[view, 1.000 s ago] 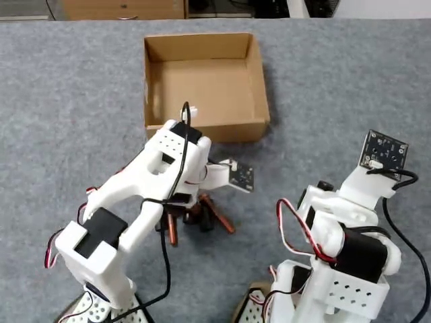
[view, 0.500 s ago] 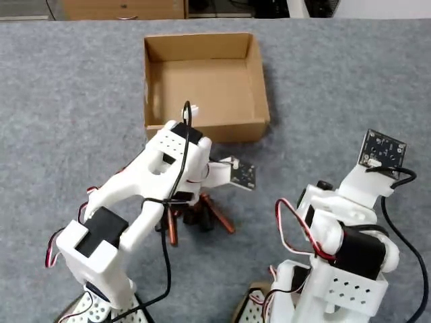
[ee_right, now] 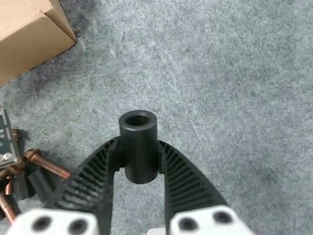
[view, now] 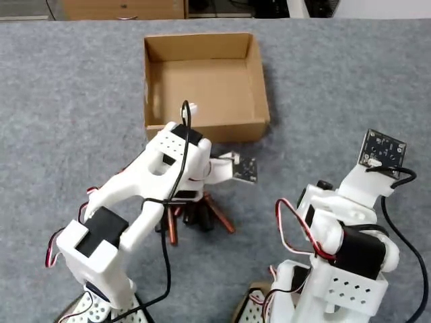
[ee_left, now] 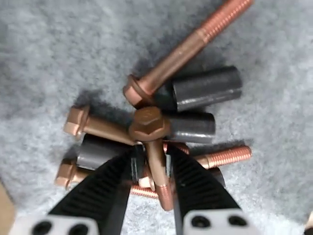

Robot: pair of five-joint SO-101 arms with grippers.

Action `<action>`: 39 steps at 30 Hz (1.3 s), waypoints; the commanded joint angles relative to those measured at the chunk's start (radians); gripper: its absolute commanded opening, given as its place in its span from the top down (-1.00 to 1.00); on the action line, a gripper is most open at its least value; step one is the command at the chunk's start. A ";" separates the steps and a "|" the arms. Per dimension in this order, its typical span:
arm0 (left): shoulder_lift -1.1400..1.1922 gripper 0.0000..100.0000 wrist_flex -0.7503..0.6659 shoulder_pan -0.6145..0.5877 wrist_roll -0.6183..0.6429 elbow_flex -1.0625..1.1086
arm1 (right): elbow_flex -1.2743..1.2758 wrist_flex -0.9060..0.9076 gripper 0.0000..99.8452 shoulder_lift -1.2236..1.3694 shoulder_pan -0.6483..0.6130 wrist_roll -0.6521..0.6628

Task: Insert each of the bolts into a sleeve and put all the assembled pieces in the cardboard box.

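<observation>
Bolt [ee_left: 149, 123] to grip: copper, flanged hex head, shank between the fingers of the left gripper [ee_left: 154, 152], claw part open, not yet gripping it. Head tilted up toward the wrist; threaded tip pointing down at the heap [view: 202, 219]. Cannot tell whether tip clear of heap or resting on it.

Sleeve [ee_right: 138, 132]: dark tube, clamped about mid-length in the right gripper [ee_right: 138, 147], claw closed around it, open bore showing at the free end. Held over bare grey carpet [ee_right: 234, 73], well apart from the heap.

Heap just under the left claw: loose bolts and several dark sleeves, crossing and touching. Noted one long bolt [ee_left: 193, 46], head butted against a loose sleeve [ee_left: 208, 88].

Cardboard box [view: 259, 81] beyond the heap, at the far side of the table, open-topped. No assembled piece made out in it.

Judgement on the step: picking up the bolt for the first pair, nothing boxed yet, so early in the task.

To do it well:
- Grip the shank, then lift straight up, clear of neighbours; check for anything dragged along.
- With the thread end pointing down, present the sleeve from below.
- Line up both axes before closing the gap.
- Enter slowly.
- Hold the right claw firm against pivoting of the sleeve.

Risk: thread jammed on the bore rim by slight tilt.
</observation>
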 commanded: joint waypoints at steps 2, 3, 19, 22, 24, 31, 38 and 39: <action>-0.007 0.82 -0.069 0.003 0.018 0.034 | -0.004 -0.025 1.00 -0.005 0.004 -0.005; -0.007 0.82 -0.077 0.003 0.018 0.043 | -0.004 -0.025 1.00 -0.005 0.004 -0.005; -0.018 0.96 -0.074 0.002 0.040 0.046 | -0.004 -0.025 1.00 -0.005 0.004 -0.009; -0.022 0.96 -0.037 0.002 0.040 0.023 | -0.004 -0.025 1.00 -0.005 0.004 -0.009; -0.041 0.96 0.038 0.002 0.040 -0.029 | -0.004 -0.025 1.00 -0.005 0.004 -0.009; -0.110 0.96 0.204 0.002 0.089 -0.213 | -0.005 -0.026 1.00 -0.005 0.004 -0.008; -0.174 0.96 0.354 -0.002 0.244 -0.370 | -0.005 -0.029 1.00 -0.005 0.002 -0.005; -0.183 0.96 0.376 -0.002 0.281 -0.399 | -0.005 -0.038 1.00 -0.005 0.002 -0.005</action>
